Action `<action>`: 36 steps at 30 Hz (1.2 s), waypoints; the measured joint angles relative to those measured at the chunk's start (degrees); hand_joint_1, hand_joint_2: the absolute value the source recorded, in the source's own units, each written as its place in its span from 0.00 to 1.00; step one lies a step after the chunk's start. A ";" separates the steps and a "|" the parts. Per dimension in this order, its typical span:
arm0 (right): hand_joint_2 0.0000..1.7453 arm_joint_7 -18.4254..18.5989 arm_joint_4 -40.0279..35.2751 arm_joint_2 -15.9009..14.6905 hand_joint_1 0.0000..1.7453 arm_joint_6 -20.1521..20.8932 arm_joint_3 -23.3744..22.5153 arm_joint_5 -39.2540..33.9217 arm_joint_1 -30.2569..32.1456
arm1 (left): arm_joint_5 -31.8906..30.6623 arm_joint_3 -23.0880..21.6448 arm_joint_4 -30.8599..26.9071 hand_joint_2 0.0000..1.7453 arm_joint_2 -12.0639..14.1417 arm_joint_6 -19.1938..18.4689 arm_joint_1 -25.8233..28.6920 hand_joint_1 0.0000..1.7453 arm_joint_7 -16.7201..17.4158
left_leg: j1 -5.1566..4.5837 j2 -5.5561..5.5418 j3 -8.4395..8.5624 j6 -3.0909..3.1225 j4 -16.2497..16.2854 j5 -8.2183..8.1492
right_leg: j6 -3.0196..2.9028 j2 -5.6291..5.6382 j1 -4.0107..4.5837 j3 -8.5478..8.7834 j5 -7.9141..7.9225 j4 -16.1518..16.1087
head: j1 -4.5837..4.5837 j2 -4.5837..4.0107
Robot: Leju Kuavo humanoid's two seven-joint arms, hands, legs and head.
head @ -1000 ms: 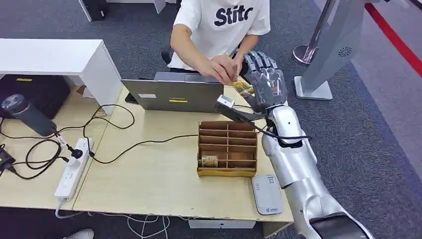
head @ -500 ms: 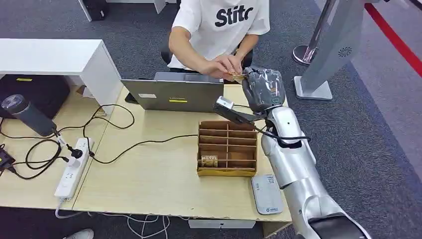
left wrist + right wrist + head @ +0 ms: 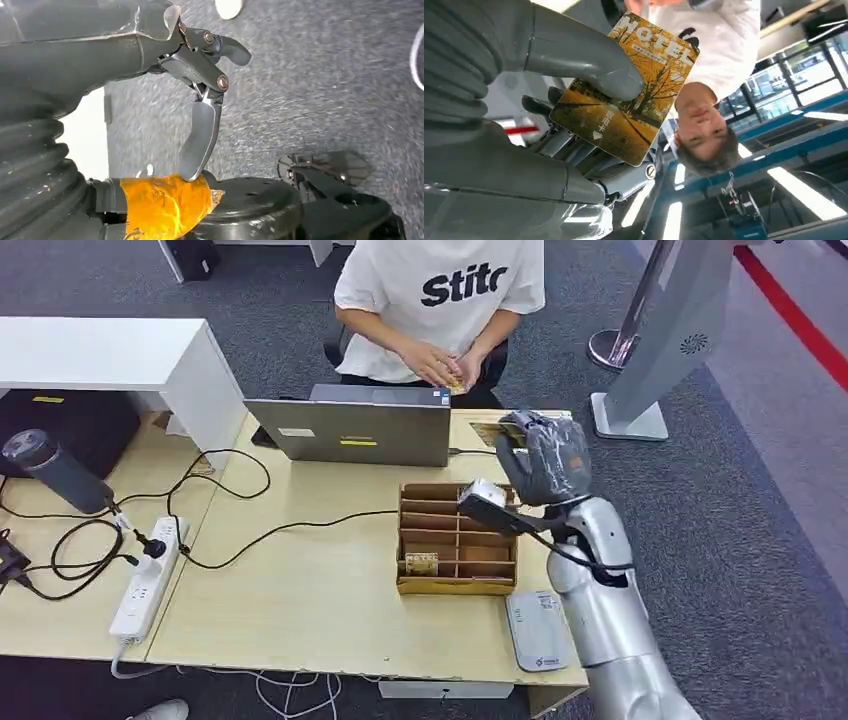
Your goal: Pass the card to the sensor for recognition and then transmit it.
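The card (image 3: 626, 90) is pinched between the thumb and fingers of the right hand (image 3: 545, 455), right of centre in the head view.

The left hand (image 3: 200, 75) is seen with nothing held, fingers apart.

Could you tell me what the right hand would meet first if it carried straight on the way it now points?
Probably the laptop. The right hand, holding the card, reaches toward the table's far edge with the card's end aimed at the laptop's corner. Depth is unclear, so it might instead pass above toward the person.

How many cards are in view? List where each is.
2. One card in the right hand; another card in the box, near-left compartment. The person's hands may hide more.
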 joint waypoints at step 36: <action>1.00 -0.07 -7.33 -14.50 1.00 12.68 -2.74 -6.86 25.25 | 4.71 -5.80 -10.85 1.00 0.04 3.72 5.48 0.00 6.58 | 0.00 -0.01 -0.01 -0.01 -0.01 -0.21 | 0.04 -0.03 -0.01 0.08 -0.10 0.00 | -0.02 0.00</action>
